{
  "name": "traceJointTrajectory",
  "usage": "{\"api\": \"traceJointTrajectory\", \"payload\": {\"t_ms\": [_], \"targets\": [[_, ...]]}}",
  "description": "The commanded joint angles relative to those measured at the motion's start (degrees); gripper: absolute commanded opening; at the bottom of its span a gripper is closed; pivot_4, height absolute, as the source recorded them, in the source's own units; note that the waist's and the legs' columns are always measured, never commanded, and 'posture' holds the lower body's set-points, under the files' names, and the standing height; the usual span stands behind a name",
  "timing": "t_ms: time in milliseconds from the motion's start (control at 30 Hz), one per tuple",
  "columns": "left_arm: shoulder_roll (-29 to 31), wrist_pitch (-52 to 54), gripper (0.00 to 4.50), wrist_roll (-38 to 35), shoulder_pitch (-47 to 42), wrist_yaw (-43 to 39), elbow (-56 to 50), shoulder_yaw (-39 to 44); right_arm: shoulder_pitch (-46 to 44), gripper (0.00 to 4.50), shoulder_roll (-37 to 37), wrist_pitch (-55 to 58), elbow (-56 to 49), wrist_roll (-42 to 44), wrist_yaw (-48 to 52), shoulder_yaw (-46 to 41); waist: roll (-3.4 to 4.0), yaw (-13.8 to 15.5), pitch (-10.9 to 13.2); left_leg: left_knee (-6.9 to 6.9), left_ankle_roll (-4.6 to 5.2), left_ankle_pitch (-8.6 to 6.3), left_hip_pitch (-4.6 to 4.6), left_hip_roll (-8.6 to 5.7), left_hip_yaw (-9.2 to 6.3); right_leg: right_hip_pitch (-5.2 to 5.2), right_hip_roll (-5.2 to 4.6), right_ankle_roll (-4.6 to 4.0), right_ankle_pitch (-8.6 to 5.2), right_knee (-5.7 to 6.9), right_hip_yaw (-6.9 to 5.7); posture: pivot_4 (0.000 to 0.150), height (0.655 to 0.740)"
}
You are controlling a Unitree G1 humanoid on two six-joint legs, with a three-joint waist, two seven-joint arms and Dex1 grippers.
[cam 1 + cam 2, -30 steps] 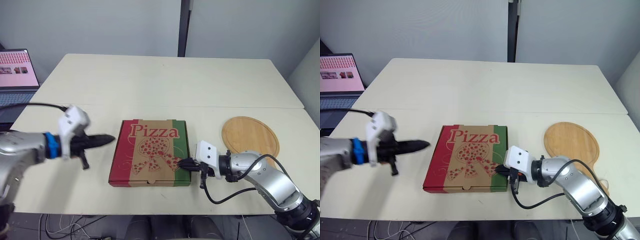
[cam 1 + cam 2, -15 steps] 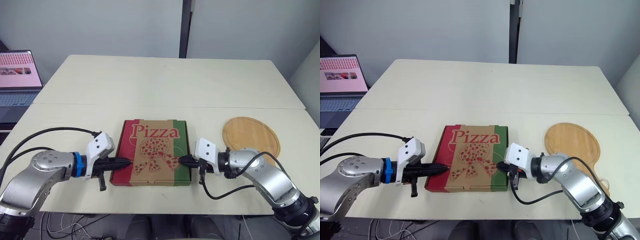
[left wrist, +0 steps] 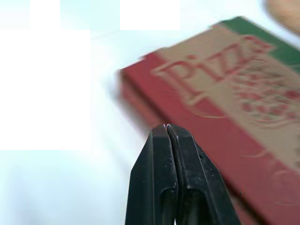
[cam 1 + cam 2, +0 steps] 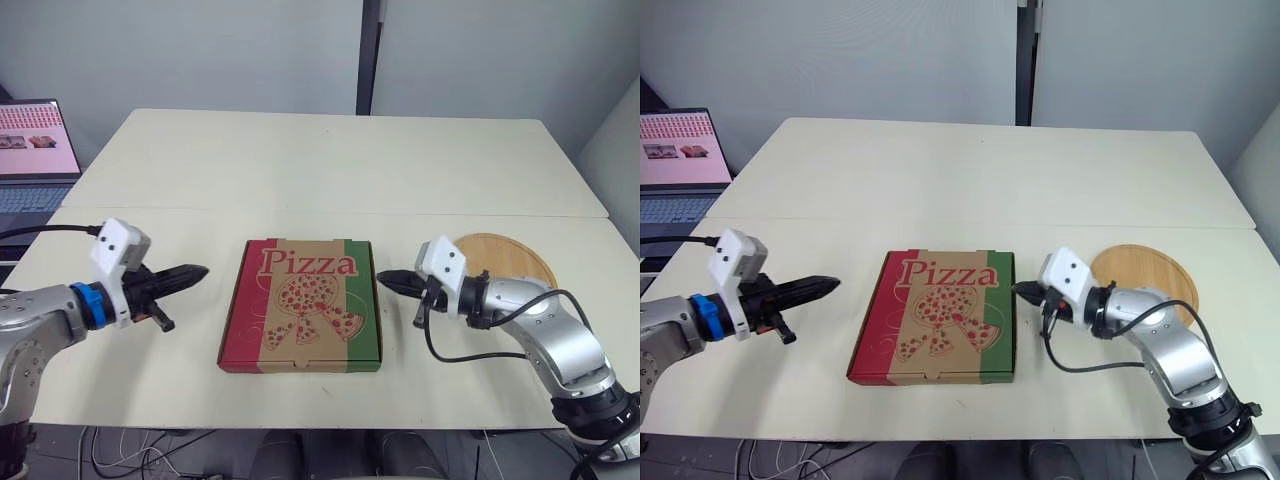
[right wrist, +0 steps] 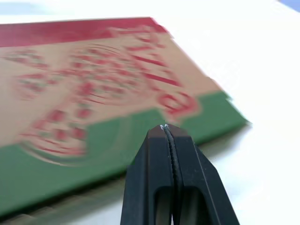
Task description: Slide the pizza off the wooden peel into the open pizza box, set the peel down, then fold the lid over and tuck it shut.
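The pizza box [image 4: 302, 304] lies closed on the table, its printed lid flat, red edge to the left and green edge to the right. My left gripper [image 4: 200, 271] hovers a short way off the box's left side, shut and empty, pointing at it. On the other side my right gripper [image 4: 384, 277] is shut with nothing held, just clear of the green edge near the far right corner. The round wooden peel [image 4: 505, 264] rests bare on the table to the right of the box, behind my right arm. Each wrist view looks along closed fingers [image 3: 169, 140] [image 5: 165, 136] toward the box lid.
A laptop [image 4: 35, 150] with a lit screen stands beyond the table's left edge. The table [image 4: 330, 170] stretches wide and bare behind the box. A black cable [image 4: 470, 350] loops under my right forearm.
Both grippers have pulled back from the box's front corners. The left moved out to the left, the right moved up along the right side. The box stays shut.
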Motion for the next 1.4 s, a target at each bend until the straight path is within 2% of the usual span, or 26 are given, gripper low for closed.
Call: {"api": "traceJointTrajectory", "payload": {"t_ms": [33,133,467,767,1000,1133,1300,1400], "targets": [[-1.08,-2.56,0.0,3.31,2.26,1.02,-0.99,-3.59,0.1,0.05,-1.5,-3.16,3.22,-4.95,-1.57,0.71,0.0,0.03,0.0,0.0,0.0,0.0,0.0,0.0,0.01,0.0,-0.02,0.0,0.0,-0.01,-0.01,0.15,0.7332],[-3.4,-4.2,0.0,4.76,2.38,1.64,-0.57,-6.91,1.37,0.05,-1.85,-5.35,5.7,-8.17,-1.11,3.55,-0.01,0.12,0.0,0.0,0.0,0.0,-0.03,0.0,0.0,0.0,-0.01,0.0,0.0,-0.02,-0.02,0.15,0.7332],[-6.69,-5.08,0.0,6.09,-4.01,0.12,-0.31,-16.64,2.38,0.05,2.35,-4.8,2.3,-6.65,1.05,5.24,-0.01,0.11,0.0,0.0,0.0,0.0,-0.05,-0.02,-0.02,0.0,0.0,0.0,0.0,-0.01,-0.02,0.15,0.7332],[-7.38,-6.56,0.0,8.58,-6.4,-1.3,0.92,-19.52,2.77,0.05,1.46,-4.82,2.42,-6.74,2.02,3.75,-0.01,0.25,0.0,0.02,0.0,0.0,-0.07,-0.06,-0.03,0.01,-0.03,0.0,0.0,-0.02,-0.02,0.15,0.7332],[-2.35,-8.15,0.0,9.22,-4.12,-4.05,2.67,-14.68,2.97,0.05,-1.36,-4.76,3.64,-6.95,2.27,0.61,0.0,0.13,0.0,0.01,0.0,0.0,-0.07,-0.04,-0.03,0.0,-0.02,0.0,0.0,-0.03,-0.02,0.15,0.7332],[3.05,-9.82,0.0,9.44,-1.0,-7.44,5.98,-8.54,4.0,0.05,-6.35,-5.89,5.24,-4.22,5.75,-5.25,0.0,0.12,0.02,0.0,0.0,0.0,-0.07,-0.03,-0.03,-0.01,-0.02,0.0,0.0,-0.04,-0.04,0.15,0.7332],[8.96,-14.09,0.0,12.9,5.88,-10.05,11.33,-1.19,6.34,0.05,-14.71,-14.38,13.52,-2.82,12.69,-12.64,0.03,0.09,0.04,-0.03,0.0,0.0,-0.03,-0.02,0.03,0.0,-0.02,-0.01,0.0,-0.12,-0.03,0.15,0.7332],[9.5,-17.86,0.0,15.37,9.13,-9.24,14.03,3.08,6.55,0.05,-19.79,-17.19,18.21,-2.15,17.24,-15.27,0.1,0.08,0.1,-0.05,0.0,0.0,-0.02,-0.02,0.08,0.01,-0.04,-0.01,0.0,-0.18,0.0,0.15,0.7332]]}}
